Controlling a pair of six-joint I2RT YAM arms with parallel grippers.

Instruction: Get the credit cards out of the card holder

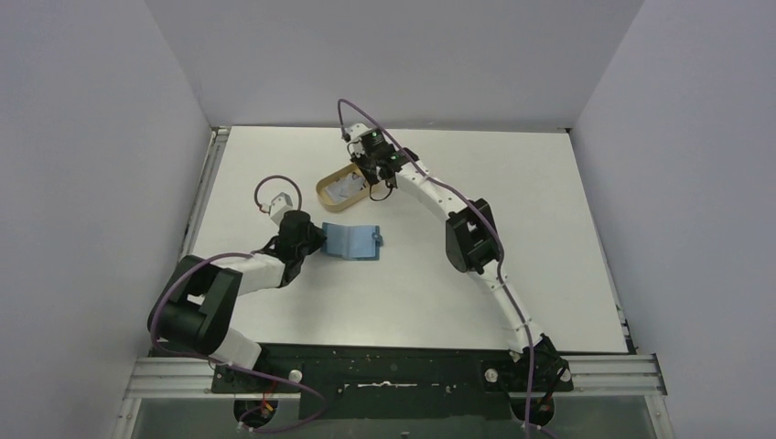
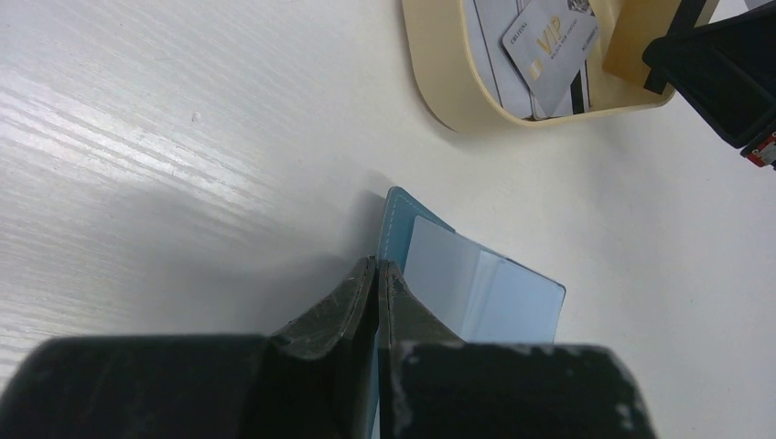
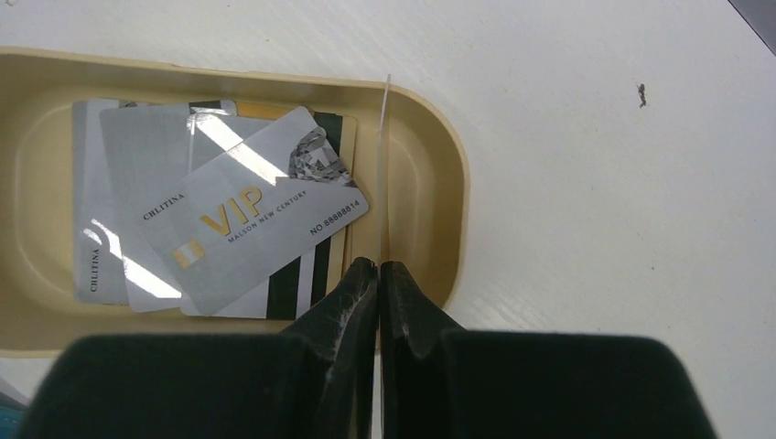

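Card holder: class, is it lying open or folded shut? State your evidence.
Open. The card holder lies spread flat, lighter blue inner pockets showing; left gripper pinches its edge.

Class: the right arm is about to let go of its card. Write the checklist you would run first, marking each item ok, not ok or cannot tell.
1. Right gripper shut on the card: ok.
2. Card above the tray: ok.
3. Card lying flat for release: not ok, it stands on edge.
4. Stack sits inside the tray: ok.
5. Left gripper shut on the wallet: ok.
6. Wallet pockets emptied: cannot tell, partly hidden.
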